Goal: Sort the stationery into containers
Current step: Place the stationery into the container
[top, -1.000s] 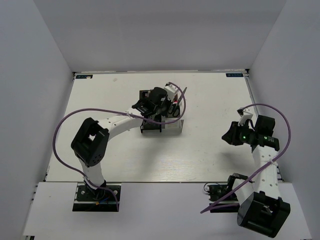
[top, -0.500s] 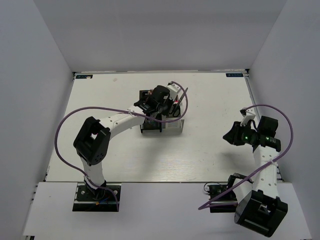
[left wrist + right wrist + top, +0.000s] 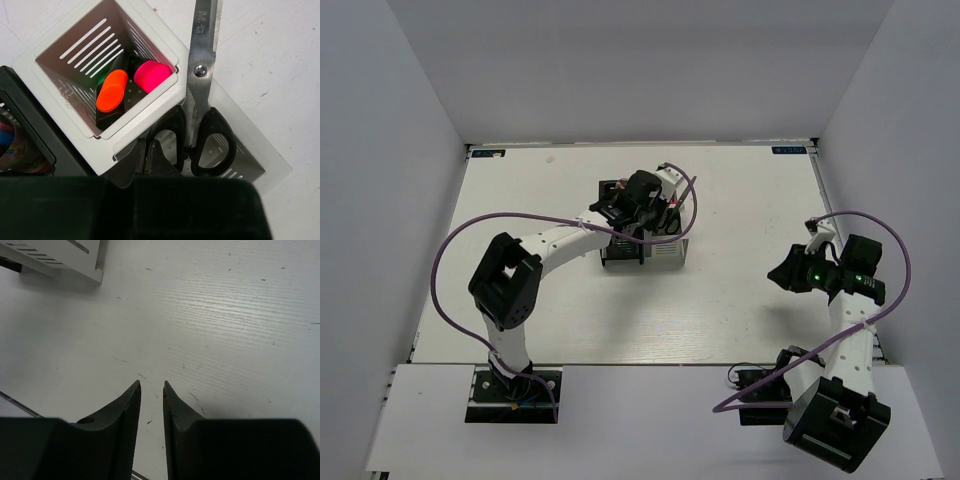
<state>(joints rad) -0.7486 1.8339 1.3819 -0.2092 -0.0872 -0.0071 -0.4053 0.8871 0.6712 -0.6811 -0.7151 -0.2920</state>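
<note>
The left gripper (image 3: 150,150) was closed on a handle loop of the scissors (image 3: 202,100), which stood handles-down in the white organiser (image 3: 165,90); letting go and withdrawing straight up would avoid snagging them.

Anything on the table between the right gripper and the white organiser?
Nothing: in the top external view the table between the right gripper and the white organiser is bare, and the right wrist view agrees.

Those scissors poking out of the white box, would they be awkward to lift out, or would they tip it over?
The scissors are steel-bladed, so probably stiff and fairly heavy for their size. They stand handles-down with the blades sticking up past the rim of the white organiser, so a sideways tug might tilt that light-looking box. The polished blades look slippery; the black handle loops seem an easier hold.
</note>
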